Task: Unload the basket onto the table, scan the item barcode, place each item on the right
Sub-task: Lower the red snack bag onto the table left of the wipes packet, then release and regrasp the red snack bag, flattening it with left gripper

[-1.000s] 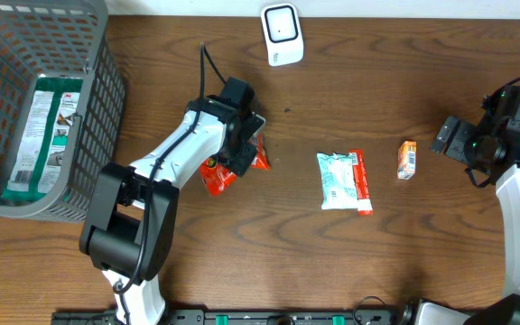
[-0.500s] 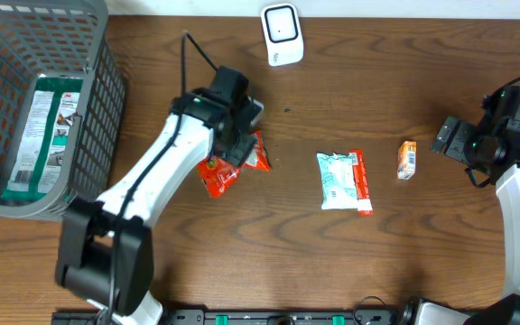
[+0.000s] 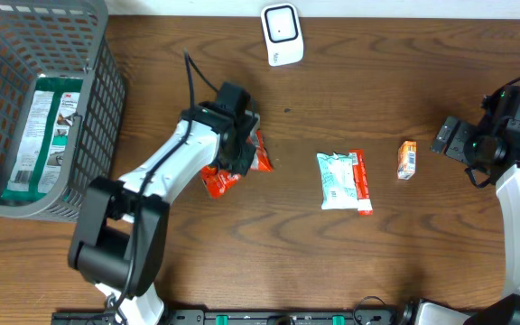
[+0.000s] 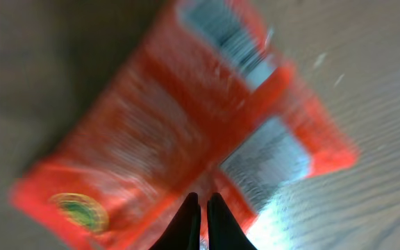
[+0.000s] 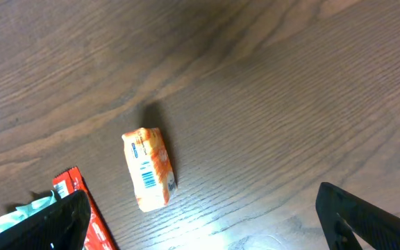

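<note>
A red snack packet lies on the wooden table left of centre, and my left gripper stands right over it. The left wrist view is blurred: the black fingertips are pressed together at the packet, pinching its wrapper, and white barcode-like patches show on its face. A white scanner stands at the back edge. My right gripper hovers open at the far right. Below it in its wrist view is a small orange box with its barcode facing up.
A grey wire basket stands at the back left with a green and white pack inside. A white and green pouch and a red bar lie mid-table. The orange box lies right of them.
My left gripper has closed on the red packet, its arm swinging out to the left and back. The right arm and the other items have not moved.
</note>
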Controlling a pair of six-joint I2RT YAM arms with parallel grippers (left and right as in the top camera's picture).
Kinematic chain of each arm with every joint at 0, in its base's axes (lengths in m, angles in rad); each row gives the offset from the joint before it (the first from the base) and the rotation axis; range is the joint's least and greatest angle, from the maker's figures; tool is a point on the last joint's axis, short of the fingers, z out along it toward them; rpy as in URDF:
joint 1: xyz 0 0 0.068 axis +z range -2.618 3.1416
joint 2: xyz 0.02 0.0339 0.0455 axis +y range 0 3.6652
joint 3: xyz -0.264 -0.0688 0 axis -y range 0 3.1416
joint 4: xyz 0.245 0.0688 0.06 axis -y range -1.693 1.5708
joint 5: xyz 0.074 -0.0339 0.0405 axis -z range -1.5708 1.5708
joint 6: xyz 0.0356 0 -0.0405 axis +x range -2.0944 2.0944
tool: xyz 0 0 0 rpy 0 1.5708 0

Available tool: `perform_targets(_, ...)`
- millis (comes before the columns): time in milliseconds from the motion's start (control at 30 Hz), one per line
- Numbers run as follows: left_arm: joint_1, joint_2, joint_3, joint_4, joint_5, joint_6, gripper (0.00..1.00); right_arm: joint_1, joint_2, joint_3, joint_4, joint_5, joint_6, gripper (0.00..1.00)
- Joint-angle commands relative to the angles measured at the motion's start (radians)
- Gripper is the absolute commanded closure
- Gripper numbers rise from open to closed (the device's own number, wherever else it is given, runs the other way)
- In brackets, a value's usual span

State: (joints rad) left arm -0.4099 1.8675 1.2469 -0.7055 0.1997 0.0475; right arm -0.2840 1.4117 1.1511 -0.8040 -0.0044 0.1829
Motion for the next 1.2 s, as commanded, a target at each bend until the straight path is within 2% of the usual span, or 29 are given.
perform_targets(0,-0.004,0.034,-0.049,-0.003,0.049,-0.023,0.93,-0.003,-0.001,0.01,-0.001,0.003,0.014,0.01)
perform_targets(167,-0.004,0.077,-0.144,0.068,0.031,-0.023,0.93,-0.003,-0.001,0.01,-0.001,0.003,0.014,0.01)
perform_targets(400,-0.004,-0.029,-0.074,0.0,-0.039,-0.03,0.93,-0.003,-0.001,0.01,-0.001,0.002,0.014,0.01)
perform_targets(600,-0.008,-0.17,-0.056,0.109,0.023,-0.23,0.93,-0.003,-0.001,0.01,-0.001,0.002,0.014,0.01)
perform_targets(667,-0.02,-0.173,-0.056,0.141,0.025,-0.256,0.92,-0.003,-0.001,0.01,-0.001,0.003,0.014,0.01)
perform_targets(1167,-0.095,0.051,-0.064,0.169,0.025,-0.282,0.92,-0.003,-0.001,0.01,-0.001,0.003,0.014,0.01)
